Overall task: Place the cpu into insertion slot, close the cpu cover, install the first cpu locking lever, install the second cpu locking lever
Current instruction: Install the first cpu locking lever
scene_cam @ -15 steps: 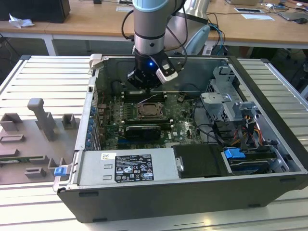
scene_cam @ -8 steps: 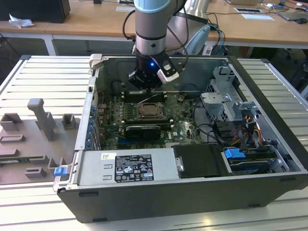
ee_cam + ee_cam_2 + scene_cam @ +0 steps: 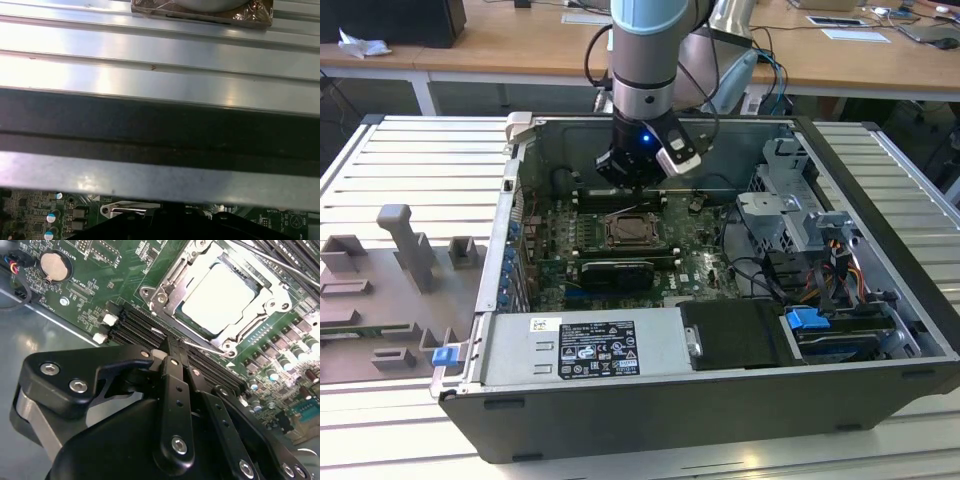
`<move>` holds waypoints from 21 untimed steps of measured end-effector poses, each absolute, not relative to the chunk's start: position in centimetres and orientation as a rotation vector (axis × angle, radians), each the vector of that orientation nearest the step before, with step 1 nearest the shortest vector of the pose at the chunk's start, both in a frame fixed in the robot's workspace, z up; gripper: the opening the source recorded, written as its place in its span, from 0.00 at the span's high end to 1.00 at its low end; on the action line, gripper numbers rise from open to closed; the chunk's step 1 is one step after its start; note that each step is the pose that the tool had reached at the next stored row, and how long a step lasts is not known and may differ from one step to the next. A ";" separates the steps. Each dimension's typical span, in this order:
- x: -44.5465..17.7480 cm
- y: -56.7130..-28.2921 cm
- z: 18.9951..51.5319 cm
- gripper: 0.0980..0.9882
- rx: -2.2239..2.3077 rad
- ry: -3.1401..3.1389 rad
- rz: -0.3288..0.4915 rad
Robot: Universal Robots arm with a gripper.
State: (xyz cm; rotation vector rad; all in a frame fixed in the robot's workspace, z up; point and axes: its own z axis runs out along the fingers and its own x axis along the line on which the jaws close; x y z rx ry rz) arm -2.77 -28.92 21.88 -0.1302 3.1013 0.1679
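Observation:
The cpu (image 3: pixel 222 297) lies silvery face up in the insertion slot (image 3: pixel 632 232) on the green motherboard. Over it the cpu cover (image 3: pixel 167 282), a silvery frame, lies flat around the chip. One thin locking lever (image 3: pixel 205 347) slants away from the socket edge nearest my gripper, and a second lever (image 3: pixel 265 259) runs along the far edge. My gripper (image 3: pixel 172 346) hovers just beside the socket with its fingers drawn together, tip close to the near lever's end. Whether it touches the lever I cannot tell. In the exterior view the gripper (image 3: pixel 635 190) hangs just behind the socket.
Black memory slots (image 3: pixel 132 322) flank the socket and a coin battery (image 3: pixel 53 266) sits further off. A long black card (image 3: pixel 610 270), the power supply (image 3: pixel 585 345), a drive cage (image 3: pixel 790 215) and cables (image 3: pixel 820 290) crowd the case. Grey fixtures (image 3: pixel 405 250) stand at the exterior view's left.

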 end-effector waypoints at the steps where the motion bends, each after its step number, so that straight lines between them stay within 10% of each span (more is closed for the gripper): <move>1: -2.7 -28.9 21.8 0.99 -0.130 3.101 0.168; 21: -2.3 -28.9 20.5 0.99 -0.130 3.101 0.166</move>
